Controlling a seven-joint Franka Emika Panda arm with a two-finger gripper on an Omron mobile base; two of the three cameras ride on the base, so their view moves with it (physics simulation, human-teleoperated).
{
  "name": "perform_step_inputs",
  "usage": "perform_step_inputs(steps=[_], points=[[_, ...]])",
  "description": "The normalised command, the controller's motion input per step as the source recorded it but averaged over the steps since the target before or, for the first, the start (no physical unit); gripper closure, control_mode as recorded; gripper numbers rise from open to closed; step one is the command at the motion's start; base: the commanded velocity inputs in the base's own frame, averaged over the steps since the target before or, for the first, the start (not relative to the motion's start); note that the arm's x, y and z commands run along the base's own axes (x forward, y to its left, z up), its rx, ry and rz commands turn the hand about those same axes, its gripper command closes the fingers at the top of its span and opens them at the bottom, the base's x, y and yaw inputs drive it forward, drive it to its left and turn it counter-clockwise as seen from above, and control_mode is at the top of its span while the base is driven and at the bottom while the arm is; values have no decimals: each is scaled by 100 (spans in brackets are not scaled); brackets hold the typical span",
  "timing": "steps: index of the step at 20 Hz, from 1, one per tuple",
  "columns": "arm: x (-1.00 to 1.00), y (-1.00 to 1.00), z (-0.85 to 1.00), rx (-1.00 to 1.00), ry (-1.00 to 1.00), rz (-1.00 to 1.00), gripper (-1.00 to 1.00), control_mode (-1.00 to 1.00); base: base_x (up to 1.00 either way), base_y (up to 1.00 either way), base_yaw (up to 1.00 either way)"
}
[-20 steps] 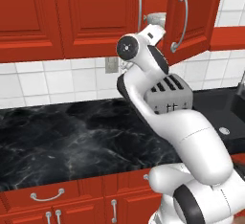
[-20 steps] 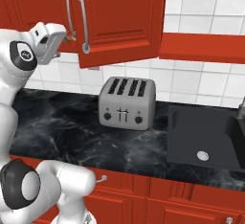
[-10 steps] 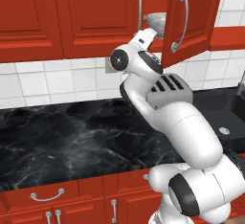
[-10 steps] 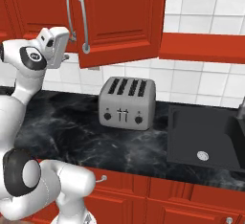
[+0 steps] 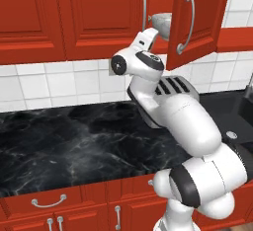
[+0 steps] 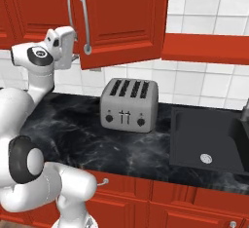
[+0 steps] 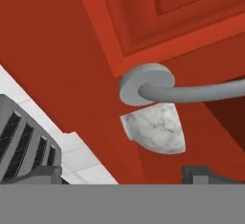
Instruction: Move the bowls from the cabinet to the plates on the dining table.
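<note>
1. The claw, fingers spread apart and holding nothing, points up at the red wall cabinet.
2. A mottled white-grey bowl sits inside, seen past the partly open door and its silver handle.
3. Risk: reaching in, the claw could strike the handle or door edge.

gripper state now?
Gripper: jaws open, holding nothing, raised at the cabinet door gap, mottled bowl ahead.
</note>
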Motion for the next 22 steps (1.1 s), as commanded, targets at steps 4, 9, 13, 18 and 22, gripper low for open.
perform_step_inputs(steps=[4, 9, 13, 18, 22], points=[[23, -28, 0, -4, 0, -10, -100, -100, 0, 0, 0], [19, -30, 0, -2, 0, -10, -100, -100, 0, 0, 0], [3, -24, 0, 0, 0, -9, -100, -100, 0, 0, 0], [-29, -10, 1, 0, -3, -5, -100, -100, 0, 0, 0], [-77, -1, 8, 0, -12, -2, -100, -100, 0, 0, 0]])
